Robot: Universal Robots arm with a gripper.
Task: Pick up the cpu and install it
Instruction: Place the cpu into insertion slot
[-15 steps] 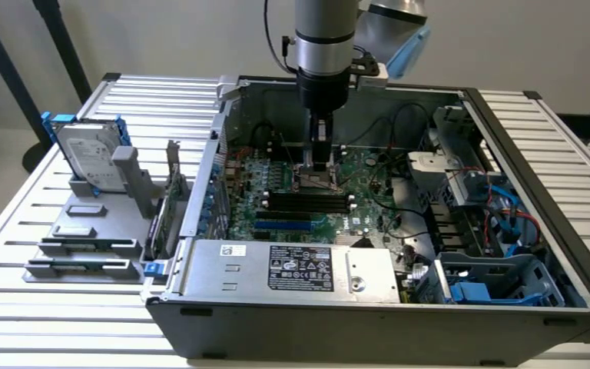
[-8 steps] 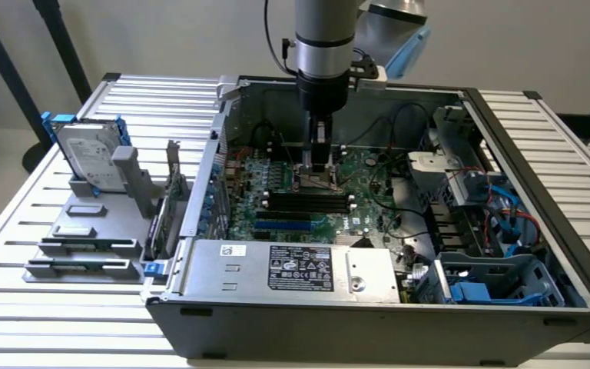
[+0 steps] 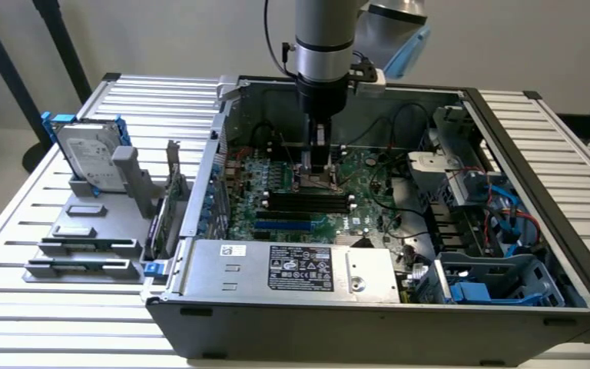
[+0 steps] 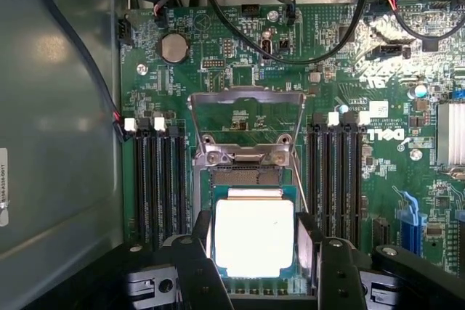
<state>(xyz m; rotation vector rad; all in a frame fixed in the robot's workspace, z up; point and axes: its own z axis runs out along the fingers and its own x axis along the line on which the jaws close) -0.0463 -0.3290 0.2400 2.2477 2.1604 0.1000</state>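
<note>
The cpu, a flat square chip with a bright silver top and thin dark rim, lies level between my two black fingers, which press on its two opposite sides. My gripper is shut on it, just over the open socket of the green motherboard. The socket's metal load plate stands flipped up beyond it. In the exterior view my gripper reaches straight down into the open computer case, low over the board's middle.
Black memory slots flank the socket on both sides. Black cables loop over the board. A grey labelled power-supply box fills the case front. Outside, at the exterior view's left, a hard drive in a blue bracket stands on a grey fixture.
</note>
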